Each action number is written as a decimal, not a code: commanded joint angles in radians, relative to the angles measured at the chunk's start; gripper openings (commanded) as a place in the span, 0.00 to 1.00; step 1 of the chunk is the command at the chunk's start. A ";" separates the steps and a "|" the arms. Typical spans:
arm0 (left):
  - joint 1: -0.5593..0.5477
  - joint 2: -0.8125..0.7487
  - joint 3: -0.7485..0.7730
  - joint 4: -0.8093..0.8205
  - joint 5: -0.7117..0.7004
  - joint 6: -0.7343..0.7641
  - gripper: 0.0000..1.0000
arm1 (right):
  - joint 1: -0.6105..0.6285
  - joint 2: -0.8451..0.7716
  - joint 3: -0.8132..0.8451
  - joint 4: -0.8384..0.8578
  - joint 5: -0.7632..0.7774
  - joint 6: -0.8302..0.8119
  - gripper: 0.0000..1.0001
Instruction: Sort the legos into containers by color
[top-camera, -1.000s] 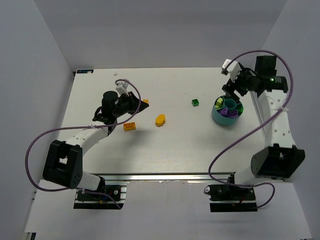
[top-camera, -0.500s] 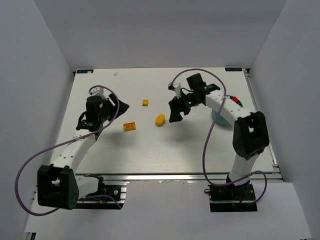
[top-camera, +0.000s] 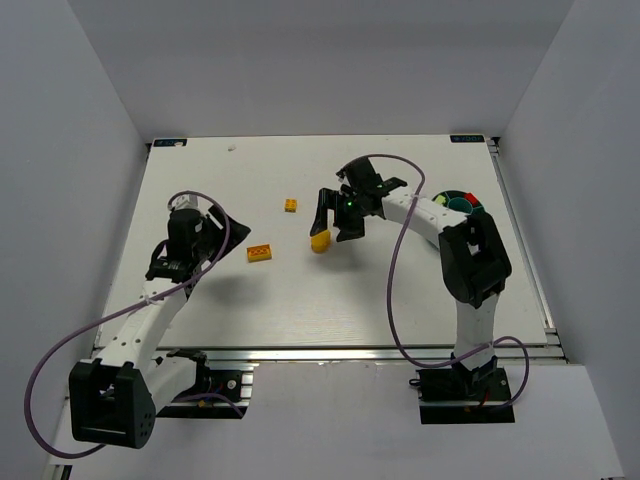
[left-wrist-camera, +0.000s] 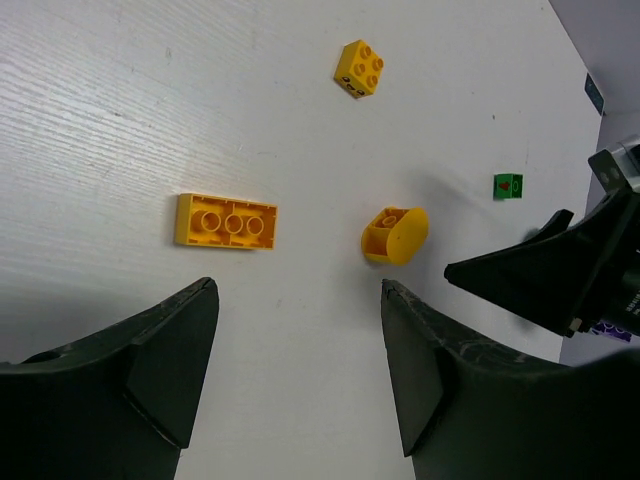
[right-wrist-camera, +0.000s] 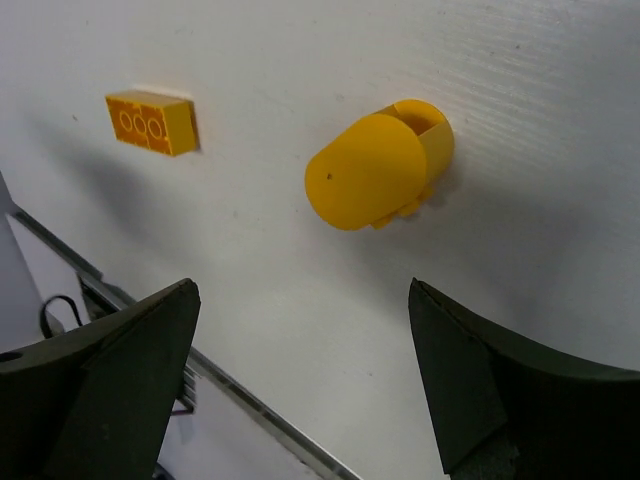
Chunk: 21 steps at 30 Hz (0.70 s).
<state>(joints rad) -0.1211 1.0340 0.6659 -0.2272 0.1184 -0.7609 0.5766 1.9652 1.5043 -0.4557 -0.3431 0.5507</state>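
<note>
An oval yellow lego lies mid-table. My right gripper hovers open just above it, nothing between the fingers. An orange flat lego lies to its left, and a small orange square lego lies further back. My left gripper is open and empty, left of the orange legos. A green lego shows only in the left wrist view. The teal container at the right is partly hidden behind my right arm.
My right arm stretches across the table from the right, its cable looping over the near right. The table's near metal rail shows in the right wrist view. White walls stand along both sides.
My left gripper opened and drew back left. My right arm swung from the container over to the oval yellow lego.
</note>
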 joint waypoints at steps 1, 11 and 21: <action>0.005 -0.028 0.001 -0.026 -0.017 -0.018 0.75 | 0.009 0.037 0.051 0.015 0.085 0.212 0.89; 0.005 -0.046 -0.025 0.021 -0.025 -0.021 0.76 | -0.039 -0.049 0.119 0.164 0.352 -0.401 0.82; 0.005 0.069 -0.005 0.101 0.012 0.021 0.76 | -0.158 0.054 0.228 0.017 0.547 -0.893 0.89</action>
<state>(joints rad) -0.1211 1.0725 0.6384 -0.1650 0.1150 -0.7666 0.4400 1.9995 1.7004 -0.3752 0.1291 -0.1879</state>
